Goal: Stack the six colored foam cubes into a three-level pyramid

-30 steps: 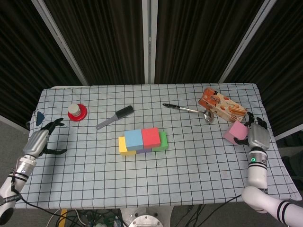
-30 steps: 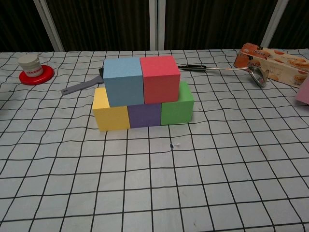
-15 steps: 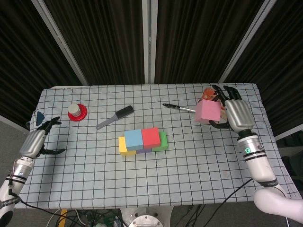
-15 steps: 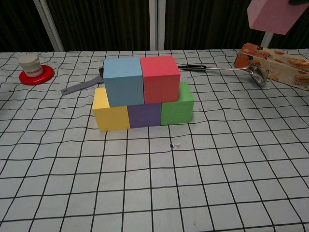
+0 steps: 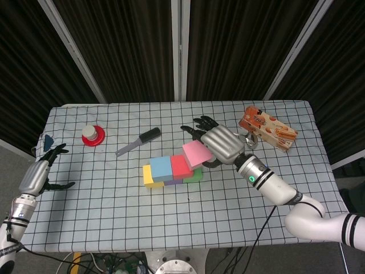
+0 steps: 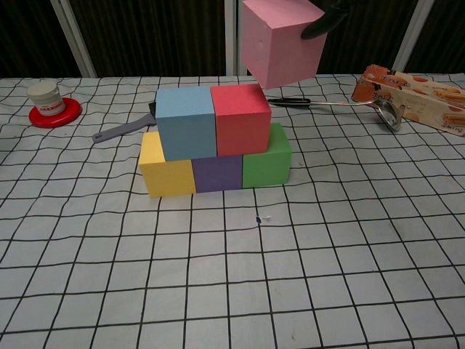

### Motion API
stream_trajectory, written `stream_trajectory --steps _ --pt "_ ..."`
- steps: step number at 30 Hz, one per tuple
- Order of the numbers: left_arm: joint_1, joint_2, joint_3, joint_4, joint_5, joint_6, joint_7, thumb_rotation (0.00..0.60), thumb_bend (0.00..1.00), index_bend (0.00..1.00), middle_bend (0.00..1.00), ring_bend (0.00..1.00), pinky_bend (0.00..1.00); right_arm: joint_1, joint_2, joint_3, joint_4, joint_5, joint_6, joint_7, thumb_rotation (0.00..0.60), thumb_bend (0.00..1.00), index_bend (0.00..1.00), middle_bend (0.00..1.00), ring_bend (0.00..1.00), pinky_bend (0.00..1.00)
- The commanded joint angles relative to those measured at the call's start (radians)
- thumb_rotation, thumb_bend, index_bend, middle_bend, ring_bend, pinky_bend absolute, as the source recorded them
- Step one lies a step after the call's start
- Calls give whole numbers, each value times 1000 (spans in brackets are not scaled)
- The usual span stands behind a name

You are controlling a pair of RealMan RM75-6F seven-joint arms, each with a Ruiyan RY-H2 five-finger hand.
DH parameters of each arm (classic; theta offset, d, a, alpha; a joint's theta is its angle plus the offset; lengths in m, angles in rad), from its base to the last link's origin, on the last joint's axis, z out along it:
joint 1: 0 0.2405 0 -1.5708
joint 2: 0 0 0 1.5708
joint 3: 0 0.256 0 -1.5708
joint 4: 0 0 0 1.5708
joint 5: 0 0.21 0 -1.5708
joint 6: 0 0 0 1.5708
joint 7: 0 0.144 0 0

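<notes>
Swinging in from the 3 o'clock edge of the worktop [image 5: 114,194], the right hand [image 5: 219,142] has carried the pink cube [image 6: 281,41] to just above the stack, where it hangs tilted in the air over the red cube [image 6: 240,118] without touching it; half a second ago it was still out by the snack box [image 5: 268,128]. Fingers wrap the pink cube from behind. The red cube and blue cube [image 6: 186,122] sit side by side on a base row of yellow cube [image 6: 166,169], purple cube [image 6: 217,173] and green cube [image 6: 267,160], near the worktop's middle. The left hand [image 5: 37,174] hovers at the 9 o'clock edge, fingers spread, holding nothing. A ladle [image 6: 341,106] lies at 2 o'clock, a brush [image 5: 138,141] and red-based jar [image 5: 91,135] toward 10 o'clock.
</notes>
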Motion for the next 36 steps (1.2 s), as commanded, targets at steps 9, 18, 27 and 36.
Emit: stream_trajectory --steps 9,18,27,36 --pt "0 0 10 19 30 -12 -45 600 10 75 168 95 206 111 -114 -47 -65 253 175 -224 600 188 0 436 62 0" --pt "8 1 18 33 44 -12 -95 600 10 75 167 85 199 213 -179 -66 -104 443 285 -377 600 174 0 441 66 0" --pt "12 -1 22 43 61 -3 -115 600 11 75 167 86 199 259 -221 -86 -130 517 364 -443 600 175 0 451 77 0" --pt "12 -3 25 49 61 -12 -124 600 10 74 167 85 199 282 -245 -101 -144 556 414 -480 600 176 0 451 77 0"
